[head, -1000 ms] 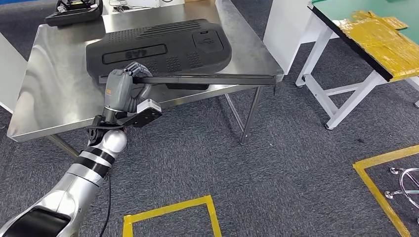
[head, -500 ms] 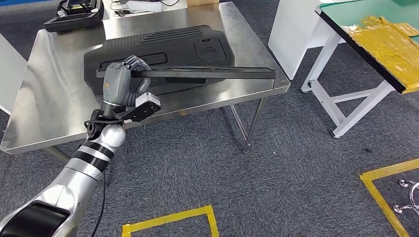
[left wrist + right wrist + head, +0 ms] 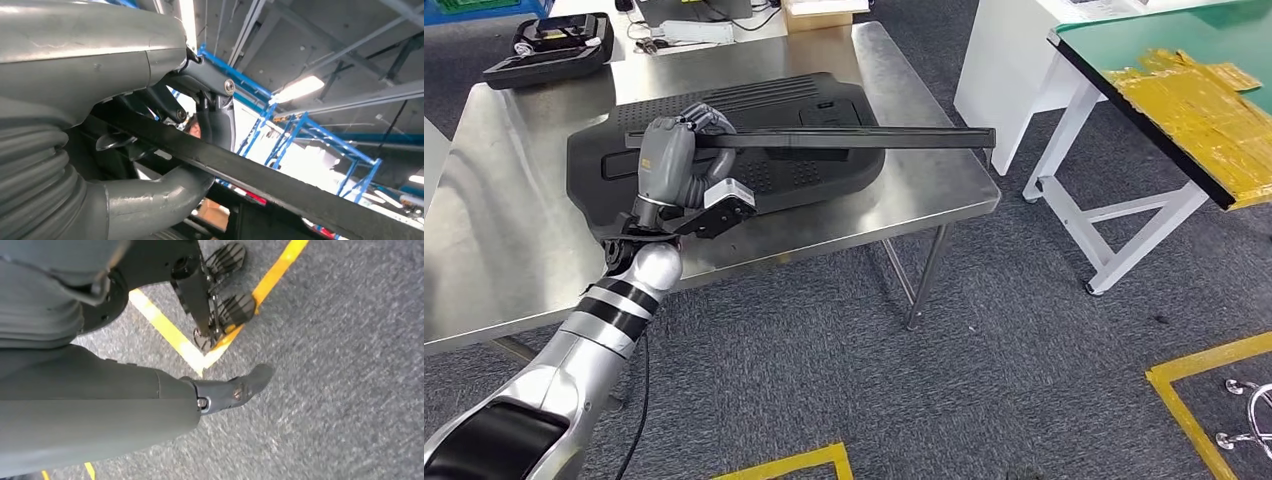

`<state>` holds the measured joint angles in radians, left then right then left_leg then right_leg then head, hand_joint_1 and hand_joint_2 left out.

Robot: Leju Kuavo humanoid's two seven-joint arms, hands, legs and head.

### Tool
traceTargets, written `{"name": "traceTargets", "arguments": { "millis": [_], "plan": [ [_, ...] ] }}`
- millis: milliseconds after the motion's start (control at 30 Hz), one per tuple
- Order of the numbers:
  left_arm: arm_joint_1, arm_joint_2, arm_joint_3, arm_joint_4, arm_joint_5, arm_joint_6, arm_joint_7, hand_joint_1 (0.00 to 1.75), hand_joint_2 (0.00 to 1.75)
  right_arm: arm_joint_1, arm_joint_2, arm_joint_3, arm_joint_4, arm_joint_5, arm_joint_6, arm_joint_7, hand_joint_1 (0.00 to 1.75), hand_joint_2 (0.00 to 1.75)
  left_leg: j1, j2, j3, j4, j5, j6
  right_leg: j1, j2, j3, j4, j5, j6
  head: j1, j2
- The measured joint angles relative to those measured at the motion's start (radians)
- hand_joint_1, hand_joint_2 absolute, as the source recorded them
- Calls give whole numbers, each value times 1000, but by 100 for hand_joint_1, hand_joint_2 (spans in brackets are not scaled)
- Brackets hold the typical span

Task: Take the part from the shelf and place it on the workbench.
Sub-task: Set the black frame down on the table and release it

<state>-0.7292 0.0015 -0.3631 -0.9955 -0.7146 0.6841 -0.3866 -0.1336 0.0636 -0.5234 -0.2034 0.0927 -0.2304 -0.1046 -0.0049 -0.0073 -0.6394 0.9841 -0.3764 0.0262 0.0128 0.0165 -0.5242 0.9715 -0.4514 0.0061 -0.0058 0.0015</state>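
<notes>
Part is in my left hand: a long, thin black bar, gripped near one end, with the fingers wrapped over it and clamped tight. From the head view I see it held roughly level above the steel tabletop, its free end reaching out past the right edge of the table toward the white leg of the green bench. Below the bar lies a big black moulded panel, flat on the tabletop; the bar crosses over it (I cannot tell whether the two touch). At the far left corner of the tabletop sits a small black tray with something in it.

In the left wrist view the bar runs diagonally through the hand, the grey thumb curled under it and the darker fingers hooked over the top.

My right hand hangs beside the body over grey carpet, near a yellow floor line. Its fingers are stretched out and holding nothing.
</notes>
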Motion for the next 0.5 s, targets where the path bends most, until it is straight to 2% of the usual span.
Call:
{"name": "traceTargets", "arguments": {
  "millis": [67,100,200,233,267,300,367,400,433,467,500],
  "plan": [
    [-7,-2,0,2,-3,0,3,175,175,-1,0,0,-1,2,0,0,0,0,4,-1,14,-4,-1,9,-2,-2,-17,38,-5,9,0,0],
    [-11,-4,-1,2,-4,0,4,175,175,-2,0,0,-1,2,0,0,0,0,7,-1,20,-5,-4,13,-5,-4,-47,84,-11,13,2,0],
    [-15,-9,-1,6,-5,0,4,175,175,-3,1,0,-1,3,0,0,0,0,8,-6,32,-6,-21,18,-15,-7,-191,280,-57,19,5,0],
    [-14,-9,-1,9,-5,0,4,175,175,-2,0,0,-1,3,0,0,0,0,9,-8,39,-6,-28,18,-18,-7,-226,312,-71,22,5,0],
    [-12,-10,-1,12,-5,0,4,175,175,-1,0,0,-1,3,0,0,0,0,9,-9,48,-6,-37,16,-20,-8,-242,307,-70,28,5,0],
    [-10,-10,-1,15,-5,1,4,175,175,0,0,0,-1,4,0,0,0,0,10,-10,60,-6,-46,14,-22,-9,-237,264,-49,38,5,0],
    [-10,-11,-2,18,-4,3,4,175,175,0,-1,0,-1,5,0,0,0,0,9,-11,83,-6,-66,7,-25,-14,-194,109,39,61,6,0],
    [-11,-11,-2,20,-4,4,5,175,175,0,-1,0,-1,6,0,0,0,0,8,-11,92,-7,-76,2,-24,-19,-172,44,76,59,6,0],
    [-13,-12,-2,20,-3,5,5,175,175,-1,-1,0,0,6,0,1,0,0,6,-12,99,-9,-85,-4,-22,-22,-155,3,101,51,6,0],
    [-15,-12,-2,21,-2,6,5,175,175,-1,0,0,0,6,0,1,0,0,4,-12,104,-9,-90,-10,-20,-23,-146,-15,109,37,5,0],
    [-16,-12,-2,21,-2,6,6,175,175,-2,0,0,0,6,0,2,0,0,4,-13,110,-10,-95,-15,-19,-23,-137,-15,106,20,4,0]
  ]
}}
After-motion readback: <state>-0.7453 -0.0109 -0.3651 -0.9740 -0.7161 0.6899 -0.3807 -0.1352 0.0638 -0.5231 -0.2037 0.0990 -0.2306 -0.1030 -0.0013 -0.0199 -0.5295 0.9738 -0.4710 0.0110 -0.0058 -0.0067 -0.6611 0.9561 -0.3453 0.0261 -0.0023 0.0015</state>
